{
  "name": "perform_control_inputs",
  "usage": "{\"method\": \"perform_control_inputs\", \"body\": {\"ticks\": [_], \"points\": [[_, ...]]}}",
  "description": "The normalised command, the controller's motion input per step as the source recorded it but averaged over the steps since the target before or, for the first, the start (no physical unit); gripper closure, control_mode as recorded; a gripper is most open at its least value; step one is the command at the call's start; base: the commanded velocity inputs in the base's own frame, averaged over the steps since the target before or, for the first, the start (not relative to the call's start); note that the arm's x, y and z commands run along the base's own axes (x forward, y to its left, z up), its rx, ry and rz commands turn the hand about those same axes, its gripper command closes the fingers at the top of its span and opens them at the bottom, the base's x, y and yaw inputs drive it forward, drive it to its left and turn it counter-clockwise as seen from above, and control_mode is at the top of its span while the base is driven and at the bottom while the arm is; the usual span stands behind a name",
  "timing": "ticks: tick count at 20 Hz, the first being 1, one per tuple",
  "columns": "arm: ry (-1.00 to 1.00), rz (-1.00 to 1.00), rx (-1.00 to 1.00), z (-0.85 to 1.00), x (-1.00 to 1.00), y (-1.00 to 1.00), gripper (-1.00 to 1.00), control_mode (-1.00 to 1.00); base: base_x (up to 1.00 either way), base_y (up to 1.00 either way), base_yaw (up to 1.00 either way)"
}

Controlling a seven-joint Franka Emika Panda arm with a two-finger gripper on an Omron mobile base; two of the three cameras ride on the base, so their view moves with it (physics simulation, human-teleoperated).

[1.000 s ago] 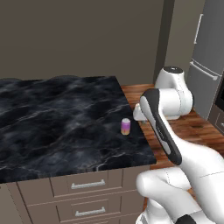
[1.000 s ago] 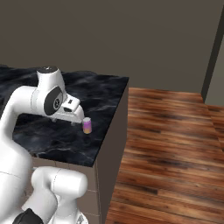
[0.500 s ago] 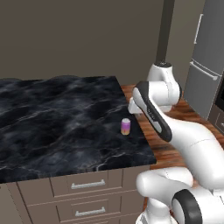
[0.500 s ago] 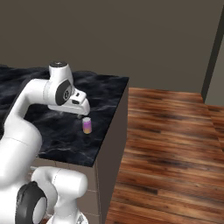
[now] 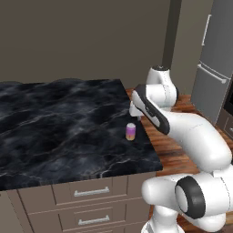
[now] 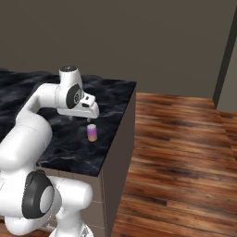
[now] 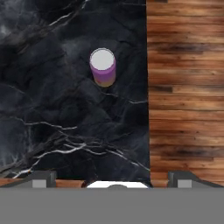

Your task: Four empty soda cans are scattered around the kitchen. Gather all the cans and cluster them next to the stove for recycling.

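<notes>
Purple can (image 5: pixel 131 131) stands upright near the right edge of the black marble countertop (image 5: pixel 59 123), away from any stove. Gripper (image 6: pixel 89 119) hangs above it, jaws wide and empty, likely lining up a top-down grab.

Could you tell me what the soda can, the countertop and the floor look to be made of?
Soda can: likely painted metal, with a pale silver top and a purple side fading to orange. Countertop: looks like polished black marble, with white veins. Floor: appears wooden, in reddish-brown grained planks.

bare counter (image 5: pixel 59 127) around soda can (image 5: pixel 131 131)
</notes>
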Motion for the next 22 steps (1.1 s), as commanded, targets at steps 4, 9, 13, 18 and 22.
{"method": "perform_control_inputs", "body": {"ticks": [4, 9, 13, 18, 22], "points": [[0.0, 0.03, -0.03, -0.23, 0.38, 0.01, -1.0, -1.0, 0.0, 0.0, 0.0], [0.0, 0.04, -0.02, -0.25, 0.35, 0.05, -1.0, -1.0, 0.0, 0.0, 0.0], [0.01, 0.05, 0.0, -0.23, 0.32, 0.1, -1.0, -1.0, 0.0, 0.0, 0.0], [0.0, 0.05, 0.0, -0.21, 0.34, 0.05, -1.0, -1.0, 0.0, 0.0, 0.0], [0.0, 0.04, 0.0, -0.23, 0.35, 0.01, -1.0, -1.0, 0.0, 0.0, 0.0]]}}
